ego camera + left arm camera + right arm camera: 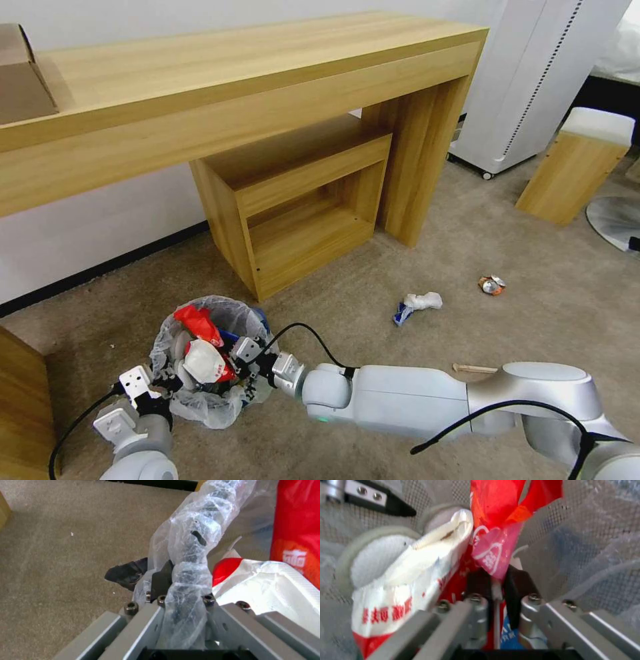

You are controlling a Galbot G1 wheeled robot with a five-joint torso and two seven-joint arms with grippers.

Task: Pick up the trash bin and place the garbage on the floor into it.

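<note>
The trash bin (223,313), lined with a crinkly whitish bag, sits low over the beige carpet floor (373,333). My left gripper (168,385) (180,580) is shut on its bag-covered rim (193,545). My right gripper (230,363) (496,585) reaches inside the bin, shut on a red wrapper (493,555) beside a white-and-red packet (403,580) (203,360). The red wrapper (197,321) sticks up from the bin. Garbage lies on the floor to the right: a crumpled white tissue with a blue-white carton (419,305), a crushed can (491,285) and a wooden stick (475,368).
A long wooden desk (267,73) with a low shelf unit (300,207) under it stands behind the bin. A white wheeled appliance (533,80) and a wooden stool (577,167) stand at the right. Wooden furniture (23,407) edges the left.
</note>
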